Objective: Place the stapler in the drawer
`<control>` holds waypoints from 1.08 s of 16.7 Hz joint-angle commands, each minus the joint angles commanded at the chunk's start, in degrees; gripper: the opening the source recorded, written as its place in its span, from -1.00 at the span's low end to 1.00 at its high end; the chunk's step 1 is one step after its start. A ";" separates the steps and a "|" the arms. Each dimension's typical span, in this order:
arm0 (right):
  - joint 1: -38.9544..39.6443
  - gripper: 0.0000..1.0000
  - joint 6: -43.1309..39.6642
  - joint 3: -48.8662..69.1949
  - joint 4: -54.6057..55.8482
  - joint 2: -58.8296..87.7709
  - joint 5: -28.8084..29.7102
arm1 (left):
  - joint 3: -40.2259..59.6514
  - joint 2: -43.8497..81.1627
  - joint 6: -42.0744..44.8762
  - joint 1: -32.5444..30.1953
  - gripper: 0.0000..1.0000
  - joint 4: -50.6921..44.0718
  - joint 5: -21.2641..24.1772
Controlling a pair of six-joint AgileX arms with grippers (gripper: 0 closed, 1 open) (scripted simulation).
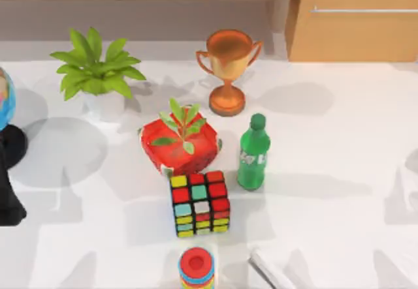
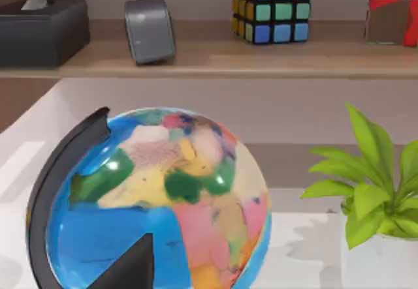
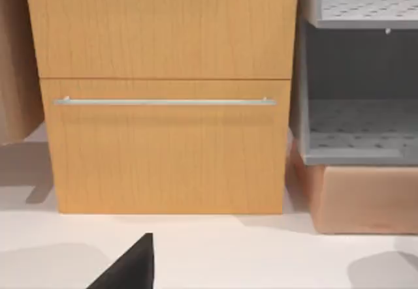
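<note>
The drawer (image 3: 166, 145) sits shut at the worktop's (image 1: 339, 165) far right edge, its silver handle (image 3: 163, 101) running level across the tan front. The stapler (image 1: 271, 269), pale and wedge-like, lies at the near edge, just right of a red ringed toy (image 1: 196, 267) and below the green bottle (image 1: 253, 153). A puzzle cube (image 1: 200, 203), a red plant pot (image 1: 181, 142) and a trophy (image 1: 228, 70) stand in the middle. The left arm (image 1: 8, 191) sits by the globe (image 2: 157, 204) at the left edge. Whether either gripper is spread or pressed together cannot be told.
</note>
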 joint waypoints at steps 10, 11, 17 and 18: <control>1.28 1.00 -15.72 9.29 12.09 19.14 0.90 | 0.00 0.00 0.00 0.00 1.00 0.00 0.00; 1.58 1.00 -19.25 11.36 14.81 23.56 1.15 | 0.00 0.00 0.00 0.00 1.00 0.00 0.00; 3.89 1.00 -43.26 25.71 34.00 55.75 3.62 | 0.00 0.00 0.00 0.00 1.00 0.00 0.00; 4.35 1.00 -47.43 28.26 37.47 61.72 4.18 | 0.00 0.00 0.00 0.00 1.00 0.00 0.00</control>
